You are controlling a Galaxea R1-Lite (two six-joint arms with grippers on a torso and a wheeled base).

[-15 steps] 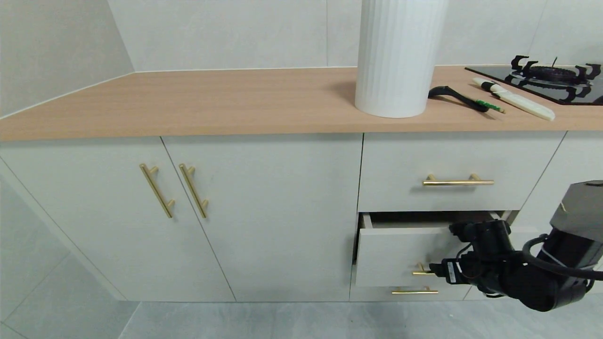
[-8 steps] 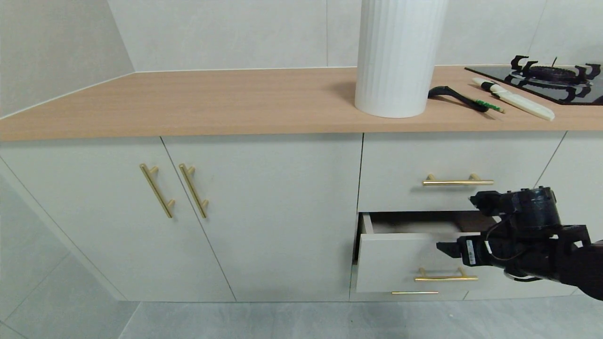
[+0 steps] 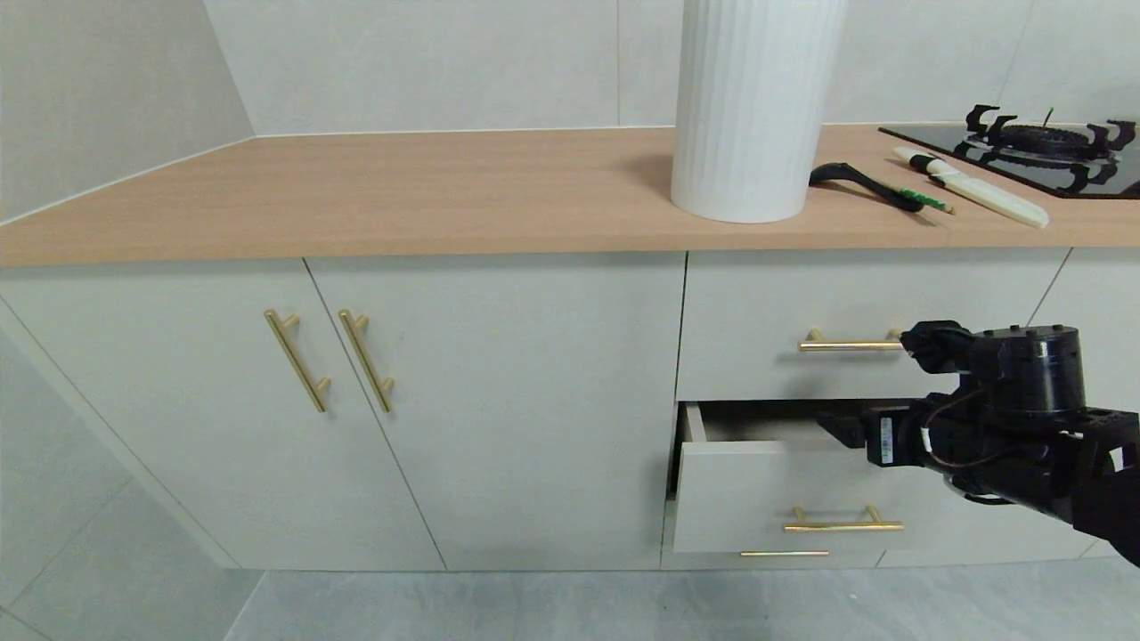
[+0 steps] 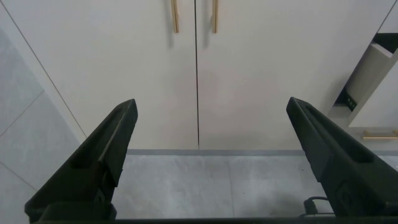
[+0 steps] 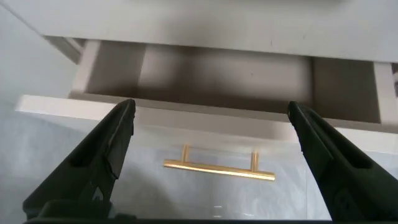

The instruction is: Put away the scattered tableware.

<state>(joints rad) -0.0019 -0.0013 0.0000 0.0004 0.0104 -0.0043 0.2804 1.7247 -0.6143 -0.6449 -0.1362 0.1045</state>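
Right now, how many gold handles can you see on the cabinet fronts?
5. Two upright on the cabinet doors: left door handle, right door handle. Top drawer handle, open drawer handle, bottom drawer handle below it. The right gripper may hide others.

No legible text anywhere; small white sticker (image 3: 886,438) on the right gripper (image 3: 864,385), print illegibly small.

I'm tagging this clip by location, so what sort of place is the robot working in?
Most likely a kitchen: a gas hob set into a wooden countertop, a white knife lying beside it, and an open drawer in the cabinets below.
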